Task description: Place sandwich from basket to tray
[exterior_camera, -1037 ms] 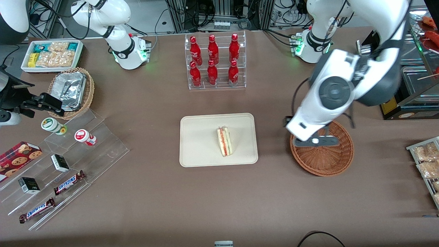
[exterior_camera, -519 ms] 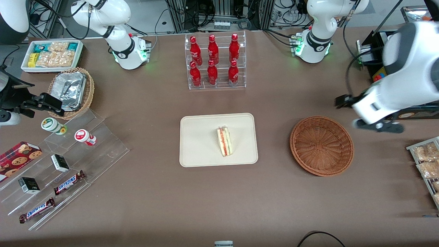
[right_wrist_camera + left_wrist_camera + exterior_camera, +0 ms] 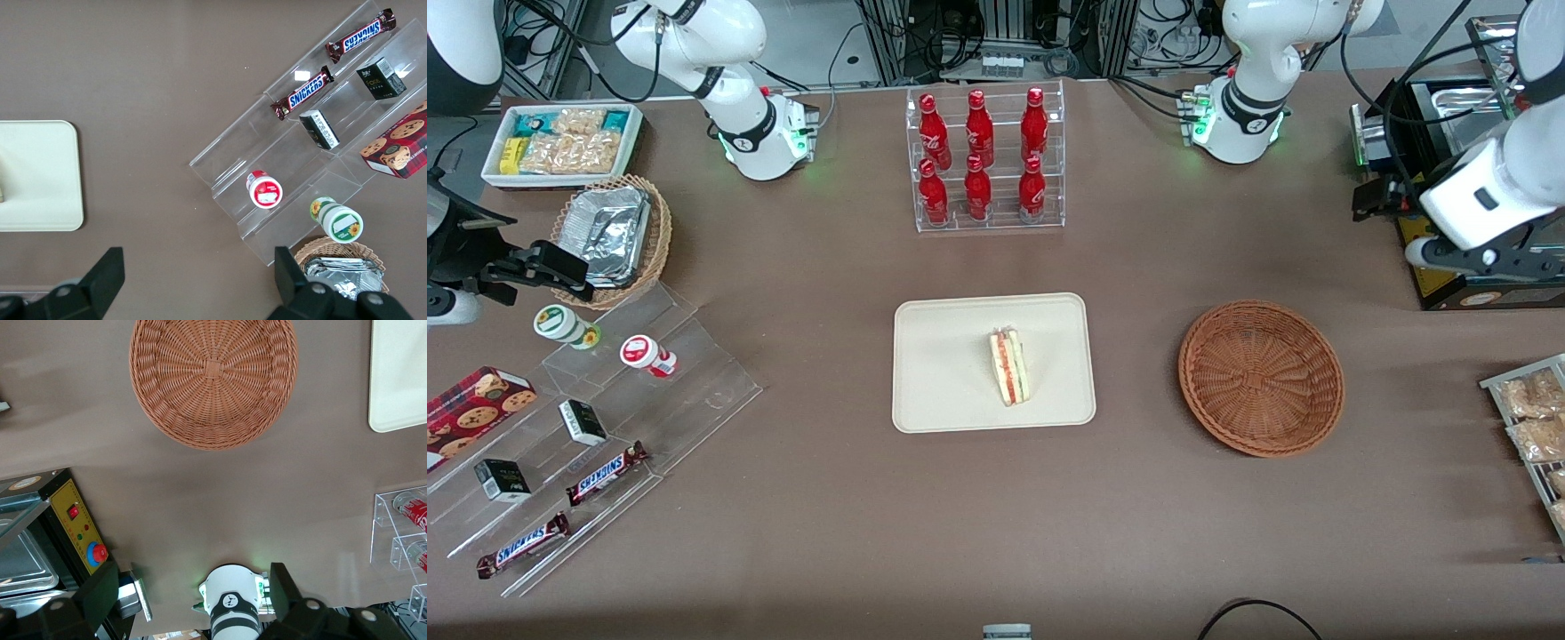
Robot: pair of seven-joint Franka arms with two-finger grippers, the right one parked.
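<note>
The sandwich [image 3: 1008, 366] lies on the cream tray [image 3: 943, 373], cut edge with its red and green filling facing up. The reddish-brown wicker basket [image 3: 1261, 378] sits beside the tray toward the working arm's end, with nothing in it. My left gripper [image 3: 1480, 260] hangs raised, farther from the front camera than the basket and near the table's end, over a black box. In the left wrist view the gripper [image 3: 193, 587] is open and empty, with the basket [image 3: 213, 377] and a corner of the tray [image 3: 400, 380] in sight.
A clear rack of red bottles [image 3: 983, 160] stands farther from the front camera than the tray. A black box with a yellow panel [image 3: 77, 527] and metal pans sit under the gripper. Snack packets [image 3: 1529, 418] lie at the working arm's end; clear tiered shelves [image 3: 605, 427] stand toward the parked arm's end.
My left gripper has swung from above the basket out toward the working arm's end of the table and farther from the front camera. The sandwich stays on the tray.
</note>
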